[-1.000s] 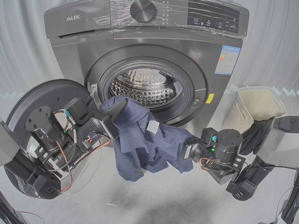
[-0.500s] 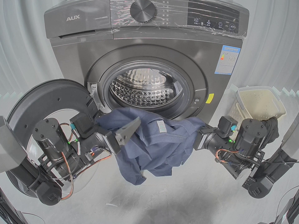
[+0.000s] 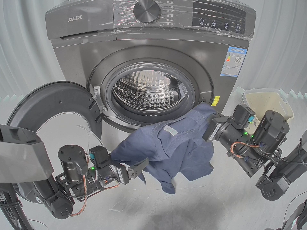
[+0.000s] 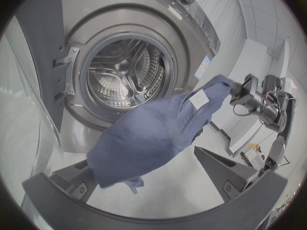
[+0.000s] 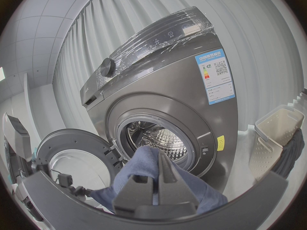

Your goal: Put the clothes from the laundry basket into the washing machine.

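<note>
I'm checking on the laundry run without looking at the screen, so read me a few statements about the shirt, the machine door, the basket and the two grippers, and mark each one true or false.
1. The washing machine door stands open. True.
2. The blue shirt lies inside the drum. False: it hangs outside, in front of the opening, and the drum looks empty.
3. The left gripper is shut on the shirt. False: it is open beside the shirt's lower edge. The right gripper is the one clamped on the cloth.
4. The laundry basket stands on the floor to the robot's right of the machine. True.
</note>
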Motion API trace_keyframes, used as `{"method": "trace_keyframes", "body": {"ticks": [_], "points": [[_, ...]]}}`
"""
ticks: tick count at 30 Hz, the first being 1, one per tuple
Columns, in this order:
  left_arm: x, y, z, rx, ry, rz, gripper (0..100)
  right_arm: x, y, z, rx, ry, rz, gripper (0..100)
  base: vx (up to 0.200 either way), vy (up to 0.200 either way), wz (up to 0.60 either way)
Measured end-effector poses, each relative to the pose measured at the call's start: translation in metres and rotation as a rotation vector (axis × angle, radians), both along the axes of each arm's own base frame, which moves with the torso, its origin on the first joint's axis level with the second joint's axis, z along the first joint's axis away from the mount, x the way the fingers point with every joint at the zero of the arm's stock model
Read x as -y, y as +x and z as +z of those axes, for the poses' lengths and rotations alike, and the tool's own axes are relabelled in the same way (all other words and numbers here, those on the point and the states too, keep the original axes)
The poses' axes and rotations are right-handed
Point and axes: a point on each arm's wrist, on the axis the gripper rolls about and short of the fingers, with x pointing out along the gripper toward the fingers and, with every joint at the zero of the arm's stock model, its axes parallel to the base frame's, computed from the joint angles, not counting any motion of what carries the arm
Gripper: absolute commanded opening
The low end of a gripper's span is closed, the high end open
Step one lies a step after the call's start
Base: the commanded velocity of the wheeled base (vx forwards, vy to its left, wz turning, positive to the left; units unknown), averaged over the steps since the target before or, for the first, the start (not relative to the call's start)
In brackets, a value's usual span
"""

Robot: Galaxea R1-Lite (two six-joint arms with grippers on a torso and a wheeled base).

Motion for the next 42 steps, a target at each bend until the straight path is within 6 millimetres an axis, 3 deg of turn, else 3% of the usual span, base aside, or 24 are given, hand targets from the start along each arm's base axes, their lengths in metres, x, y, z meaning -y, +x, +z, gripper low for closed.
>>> {"method": "trace_keyframes", "body": {"ticks": [20, 34, 42], "points": [[0.022, 0.030, -0.052, -0.006, 0.156, -0.028, 100, -0.007, 0.001, 0.012, 0.039, 0.038, 0.005, 0, 0.000, 0.000, 0.00], [0.027, 0.025, -0.060, -0.004, 0.201, -0.065, 100, -0.010, 0.005, 0.018, 0.066, 0.065, -0.006, 0, 0.000, 0.000, 0.00], [0.047, 0.022, -0.055, 0.043, 0.180, -0.124, 100, -0.011, 0.011, 0.019, 0.073, 0.075, -0.026, 0, 0.000, 0.000, 0.00]]}}
